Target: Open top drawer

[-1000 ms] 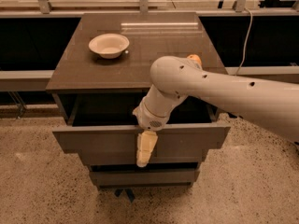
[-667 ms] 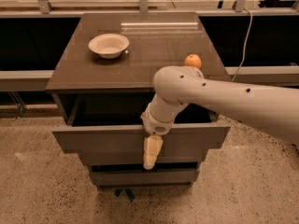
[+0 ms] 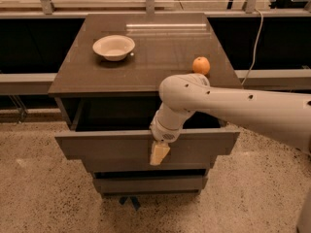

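- Hanging from the white arm (image 3: 233, 108), the gripper (image 3: 159, 154) sits against the front panel of the top drawer (image 3: 107, 147), at the panel's upper edge and near its middle.
- Compared with a second ago, the gripper is slightly further to the right along the panel. The arm's bend has also drifted right.
- The top drawer is pulled partly out from under the cabinet top (image 3: 160, 57). It is about as far out as a second ago, with a dark gap open behind its panel.
- The orange (image 3: 201, 65), half covered by the arm a second ago, now shows almost whole near the right edge of the top.
- The bowl (image 3: 113, 47) has not moved from the back left of the top.
- Only one cream piece of the gripper shows in front of the panel, so I cannot tell whether the gripper is spread or closed.
- The drawer's inside is in shadow, and the arm hides its middle.
- The lower drawers (image 3: 146, 183) are only partly covered by the top drawer's panel.
- The arm is cut off at the right edge.
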{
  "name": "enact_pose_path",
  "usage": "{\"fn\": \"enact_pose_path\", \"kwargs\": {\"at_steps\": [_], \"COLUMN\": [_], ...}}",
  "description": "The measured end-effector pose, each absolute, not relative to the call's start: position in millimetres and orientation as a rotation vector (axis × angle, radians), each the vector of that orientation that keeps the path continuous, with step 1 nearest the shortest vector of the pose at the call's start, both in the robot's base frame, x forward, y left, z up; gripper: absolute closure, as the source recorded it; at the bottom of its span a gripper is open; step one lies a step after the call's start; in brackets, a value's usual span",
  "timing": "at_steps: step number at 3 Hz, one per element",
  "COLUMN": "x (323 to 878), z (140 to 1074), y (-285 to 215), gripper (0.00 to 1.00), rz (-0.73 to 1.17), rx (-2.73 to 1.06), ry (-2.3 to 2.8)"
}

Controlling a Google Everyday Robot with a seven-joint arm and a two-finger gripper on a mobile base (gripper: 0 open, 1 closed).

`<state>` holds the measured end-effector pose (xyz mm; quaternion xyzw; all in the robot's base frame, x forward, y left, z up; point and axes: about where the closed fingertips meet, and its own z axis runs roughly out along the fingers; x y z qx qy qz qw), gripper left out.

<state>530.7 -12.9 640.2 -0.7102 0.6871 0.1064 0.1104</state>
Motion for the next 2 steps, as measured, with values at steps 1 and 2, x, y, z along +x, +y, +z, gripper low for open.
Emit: {"fn": "enact_pose_path", "kwargs": {"at_steps": [1,2], "x": [530.7,530.7], "z": [641.2,644.1], "y": [-12.9,-12.9], "gripper": [0.34,0.34], "rz": [0.313,0.313], "rx": [-2.087,-2.087], "ry": [2.019,2.019]}}
